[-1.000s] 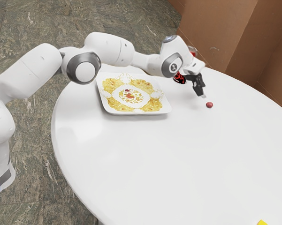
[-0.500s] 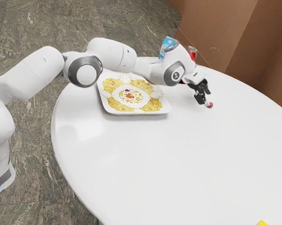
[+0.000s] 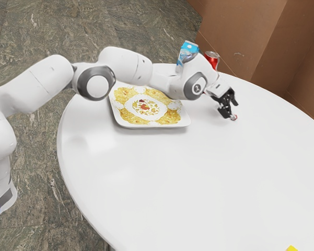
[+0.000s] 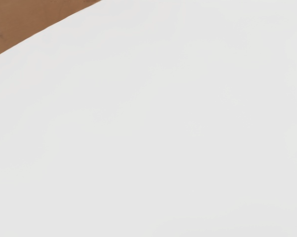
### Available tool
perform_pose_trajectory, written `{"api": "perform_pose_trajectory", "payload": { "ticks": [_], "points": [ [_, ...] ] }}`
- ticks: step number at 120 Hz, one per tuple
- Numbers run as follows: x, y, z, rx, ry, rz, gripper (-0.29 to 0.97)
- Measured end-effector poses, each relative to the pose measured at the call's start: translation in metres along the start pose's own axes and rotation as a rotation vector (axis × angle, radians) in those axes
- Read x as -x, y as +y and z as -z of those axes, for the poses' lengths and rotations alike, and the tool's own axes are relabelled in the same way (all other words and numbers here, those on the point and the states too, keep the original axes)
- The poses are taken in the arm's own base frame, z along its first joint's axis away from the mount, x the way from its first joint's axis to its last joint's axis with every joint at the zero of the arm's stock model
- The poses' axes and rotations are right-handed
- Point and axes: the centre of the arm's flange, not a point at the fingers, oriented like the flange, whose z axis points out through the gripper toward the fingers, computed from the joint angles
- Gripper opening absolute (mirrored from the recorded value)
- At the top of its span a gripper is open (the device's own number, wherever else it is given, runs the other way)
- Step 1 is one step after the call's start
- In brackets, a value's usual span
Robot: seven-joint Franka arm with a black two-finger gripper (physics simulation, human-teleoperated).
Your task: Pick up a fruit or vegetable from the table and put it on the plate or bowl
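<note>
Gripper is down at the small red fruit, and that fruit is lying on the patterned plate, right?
No. The exterior view shows the small red fruit on the white table, to that view's right of the patterned plate. The gripper is down at it.

From the hand's camera, the white table point(image 4: 163, 138) spreads out smooth and bare, its surface plain and evenly lit, with no marks on it. Its rim runs as a gentle curve across one corner, and beyond that edge lies a flat brown surface point(image 4: 17, 19), matte and faintly mottled.
</note>
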Motion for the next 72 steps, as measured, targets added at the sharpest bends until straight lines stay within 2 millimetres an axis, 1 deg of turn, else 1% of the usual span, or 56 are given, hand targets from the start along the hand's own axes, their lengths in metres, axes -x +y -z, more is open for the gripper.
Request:
{"api": "perform_pose_trajectory", "payload": {
  "ticks": [5,12,26,62,72],
  "points": [
    [0.001,0.003,-0.006,-0.001,0.008,0.0,0.57],
    [0.0,0.003,-0.008,-0.016,0.009,-0.024,0.56],
    [-0.003,0.002,-0.01,-0.042,0.011,-0.062,0.56],
    [-0.001,0.0,-0.011,-0.067,0.011,-0.098,0.55],
    [0.0,0.0,-0.01,-0.07,0.001,-0.087,0.58]
  ]
}}
